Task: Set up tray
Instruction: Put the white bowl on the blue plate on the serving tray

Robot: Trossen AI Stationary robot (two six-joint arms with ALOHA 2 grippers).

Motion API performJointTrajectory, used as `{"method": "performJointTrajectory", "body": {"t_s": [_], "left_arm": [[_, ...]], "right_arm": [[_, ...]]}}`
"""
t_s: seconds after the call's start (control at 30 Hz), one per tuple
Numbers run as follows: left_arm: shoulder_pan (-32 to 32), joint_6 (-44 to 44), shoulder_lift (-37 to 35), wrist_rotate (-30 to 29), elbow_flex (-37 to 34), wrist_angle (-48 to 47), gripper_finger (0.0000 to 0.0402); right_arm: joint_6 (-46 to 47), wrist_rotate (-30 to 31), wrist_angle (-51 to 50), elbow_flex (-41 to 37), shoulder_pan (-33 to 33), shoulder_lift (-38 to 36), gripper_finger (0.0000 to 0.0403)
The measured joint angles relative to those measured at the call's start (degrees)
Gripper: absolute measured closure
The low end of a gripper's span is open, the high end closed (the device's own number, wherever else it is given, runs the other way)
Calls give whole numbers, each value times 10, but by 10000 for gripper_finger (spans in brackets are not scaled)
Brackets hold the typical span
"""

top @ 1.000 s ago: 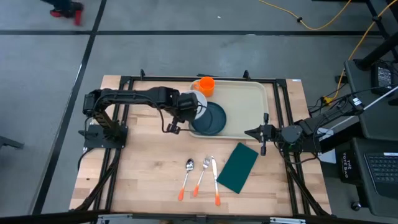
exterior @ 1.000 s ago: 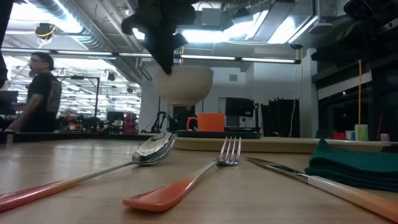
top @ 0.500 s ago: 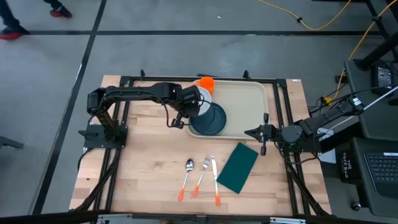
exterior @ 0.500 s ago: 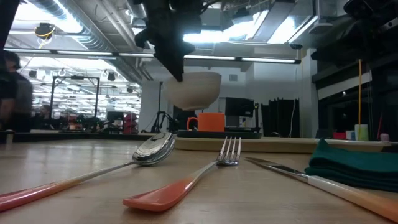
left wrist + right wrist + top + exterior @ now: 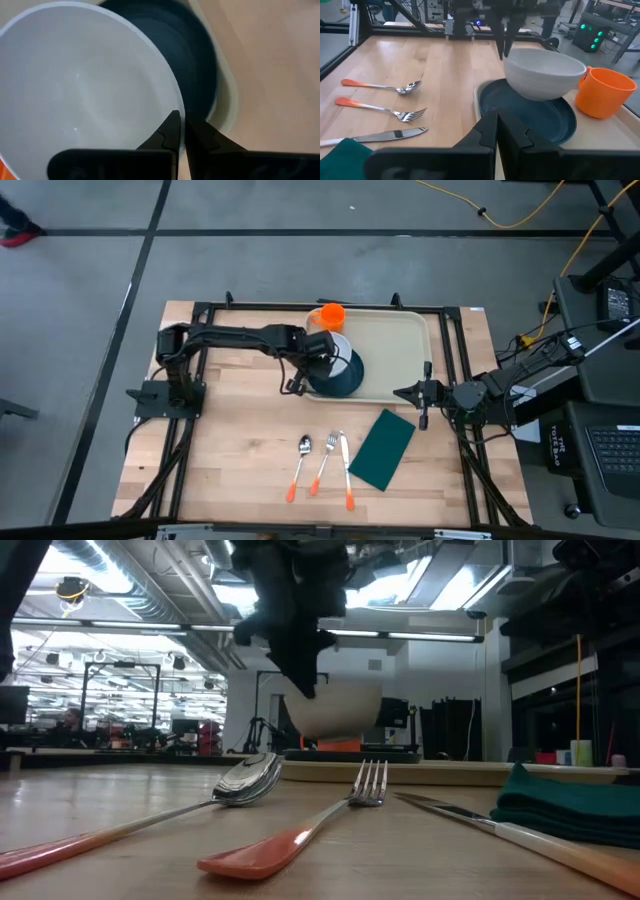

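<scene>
A white bowl hangs in my left gripper above the dark teal round plate, which lies flat at the left end of the beige tray. In the right wrist view the bowl hovers over the plate, beside an orange cup standing on the tray. My left gripper is shut on the bowl. My right gripper waits shut by the tray's right near edge. My left gripper pinches the bowl's rim on the side toward the table's left, one finger inside the bowl and one outside. The fingers come from above, pointing down. The bowl is lifted clear above the plate, slightly tilted.
A spoon, fork and knife with orange handles lie side by side on the near wooden table. A dark green napkin lies to their right. The tray's right half is bare.
My left gripper has carried the bowl toward the table's right, from over the tray's left edge to above the plate, and has come lower. It stays shut on the rim.
</scene>
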Motion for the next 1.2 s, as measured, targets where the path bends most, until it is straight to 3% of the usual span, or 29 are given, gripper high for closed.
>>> {"method": "performJointTrajectory", "body": {"t_s": [0.27, 1.2], "left_arm": [[-8, 12, 41, -33, 0, 24, 398], [-12, 16, 51, 15, 0, 63, 393]], "right_arm": [[0, 0, -3, 0, 0, 0, 391], [0, 0, -6, 0, 0, 4, 391]]}}
